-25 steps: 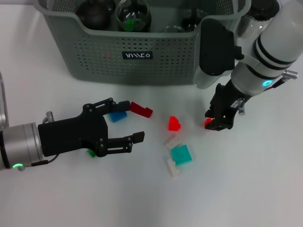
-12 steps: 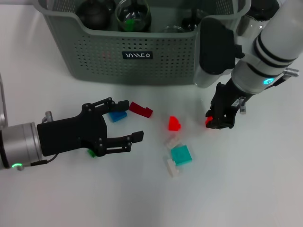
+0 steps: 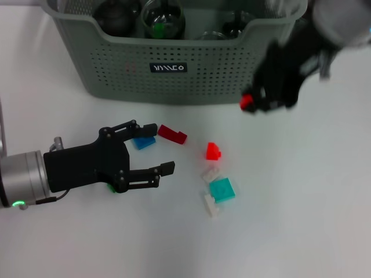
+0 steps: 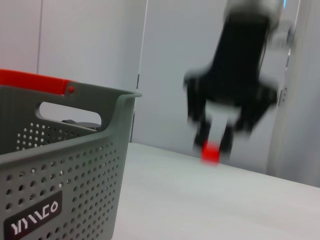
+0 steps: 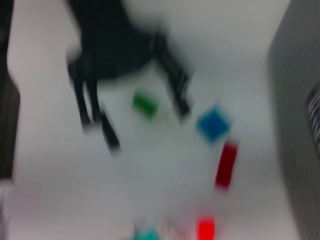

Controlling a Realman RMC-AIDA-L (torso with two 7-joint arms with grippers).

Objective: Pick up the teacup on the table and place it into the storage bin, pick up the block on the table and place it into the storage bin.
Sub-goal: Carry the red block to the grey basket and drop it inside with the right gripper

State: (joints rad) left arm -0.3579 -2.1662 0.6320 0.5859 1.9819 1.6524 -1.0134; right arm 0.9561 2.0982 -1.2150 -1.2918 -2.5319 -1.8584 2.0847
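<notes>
The right gripper (image 3: 250,104) is up off the table (image 3: 301,220), just in front of the storage bin's (image 3: 116,63) front right corner, its fingers pinching a small red block (image 3: 247,102). The left gripper (image 3: 155,147) sits low over the table at the left with its fingers spread wide, holding nothing; a blue block (image 3: 144,142) lies just beside its upper finger and a green block (image 3: 111,187) peeks out beneath it. On the table between the arms lie a flat red block (image 3: 173,134), a rounded red block (image 3: 213,151), a teal block (image 3: 222,189) and two white blocks (image 3: 211,205).
</notes>
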